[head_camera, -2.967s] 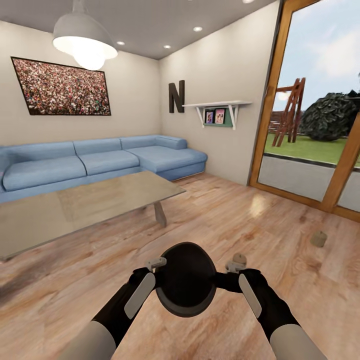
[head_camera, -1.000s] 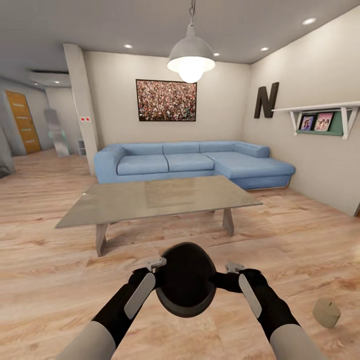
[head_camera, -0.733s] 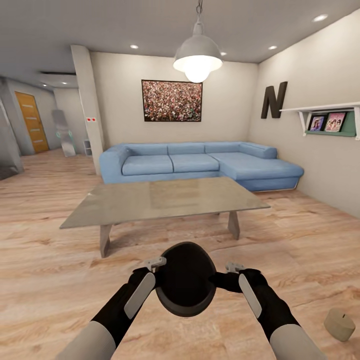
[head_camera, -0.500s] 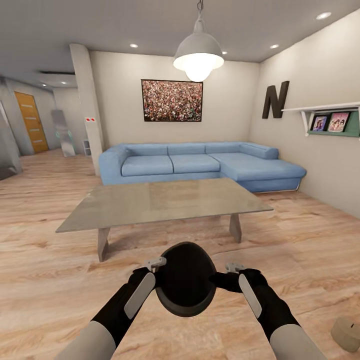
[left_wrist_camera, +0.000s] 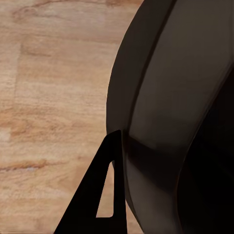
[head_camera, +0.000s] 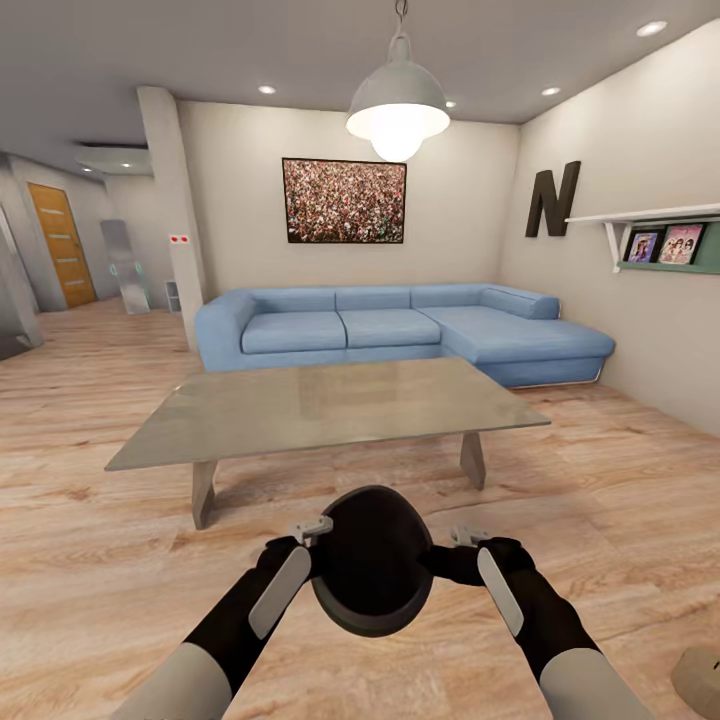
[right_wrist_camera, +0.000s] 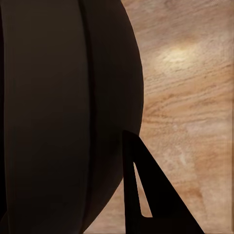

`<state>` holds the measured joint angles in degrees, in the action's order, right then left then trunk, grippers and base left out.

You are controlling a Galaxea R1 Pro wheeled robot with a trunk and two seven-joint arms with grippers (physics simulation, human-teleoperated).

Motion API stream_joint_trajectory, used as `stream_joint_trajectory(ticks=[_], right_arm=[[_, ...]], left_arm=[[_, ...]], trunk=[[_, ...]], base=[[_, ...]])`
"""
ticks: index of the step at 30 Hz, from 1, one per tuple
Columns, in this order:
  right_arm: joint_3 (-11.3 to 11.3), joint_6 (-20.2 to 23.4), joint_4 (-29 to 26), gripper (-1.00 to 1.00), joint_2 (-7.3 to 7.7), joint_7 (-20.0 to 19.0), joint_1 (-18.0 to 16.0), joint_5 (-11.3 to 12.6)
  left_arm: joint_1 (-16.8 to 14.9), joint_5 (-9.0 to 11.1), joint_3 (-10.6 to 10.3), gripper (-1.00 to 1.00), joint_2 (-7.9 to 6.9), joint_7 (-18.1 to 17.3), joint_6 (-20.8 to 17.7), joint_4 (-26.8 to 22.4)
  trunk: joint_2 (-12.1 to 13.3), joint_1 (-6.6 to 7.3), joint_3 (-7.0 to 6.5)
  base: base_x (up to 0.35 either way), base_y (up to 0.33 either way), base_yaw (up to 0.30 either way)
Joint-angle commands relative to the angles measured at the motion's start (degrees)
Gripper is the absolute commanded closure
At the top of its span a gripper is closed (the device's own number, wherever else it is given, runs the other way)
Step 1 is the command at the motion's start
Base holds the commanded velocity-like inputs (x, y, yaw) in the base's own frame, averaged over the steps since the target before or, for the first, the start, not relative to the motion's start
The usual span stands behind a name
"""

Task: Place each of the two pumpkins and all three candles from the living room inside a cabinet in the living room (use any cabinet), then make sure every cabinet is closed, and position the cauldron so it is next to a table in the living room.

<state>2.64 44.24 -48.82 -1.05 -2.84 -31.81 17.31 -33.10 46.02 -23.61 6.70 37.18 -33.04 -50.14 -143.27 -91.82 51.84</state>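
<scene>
Both arms up front: the left end effector (head_camera: 312, 527) pressed to one side of the cauldron (head_camera: 372, 572), the right end effector (head_camera: 462, 536) to the other, each clamped against the black pot, carried low in the centre of the frame above the plank floor (head_camera: 90, 560). Ahead, mid-frame, the grey coffee table (head_camera: 320, 405), blue sofa (head_camera: 400, 330) behind it. A candle (head_camera: 702, 676) peeks in at the lower right corner. Risk, as I read it: a squeeze grip on a round belly could slip if either arm eases or the base jolts, and the pot could clip the table's edge on approach.
</scene>
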Motion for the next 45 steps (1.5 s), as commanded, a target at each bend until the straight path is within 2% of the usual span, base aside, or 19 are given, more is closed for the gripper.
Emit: stream_joint_trajectory(ticks=[1,6,20,45], right_arm=[[0.6,0.4,0.0,1.0,0.15,-0.4,0.0,1.7],[0.5,0.4,0.0,1.0,0.09,-0.4,0.0,1.8],[0.6,0.4,0.0,1.0,0.08,-0.4,0.0,1.8],[0.6,0.5,0.0,1.0,0.13,-0.4,0.0,1.8]], left_arm=[[-0.2,2.0,-0.6,1.0,-0.34,0.5,0.5,-3.3],[-0.2,2.0,-0.6,1.0,-0.3,0.5,0.5,-3.5],[-0.2,2.1,-0.6,1.0,-0.34,0.4,0.5,-3.4],[-0.2,2.1,-0.5,1.0,-0.46,0.4,0.5,-3.4]], trunk=[[0.0,0.02,0.06],[0.0,0.02,0.02],[0.0,0.02,-0.27],[0.0,0.02,-0.28]], base=[[0.0,0.0,0.0],[0.0,0.0,0.085],[0.006,0.0,0.233],[0.17,0.0,0.011]])
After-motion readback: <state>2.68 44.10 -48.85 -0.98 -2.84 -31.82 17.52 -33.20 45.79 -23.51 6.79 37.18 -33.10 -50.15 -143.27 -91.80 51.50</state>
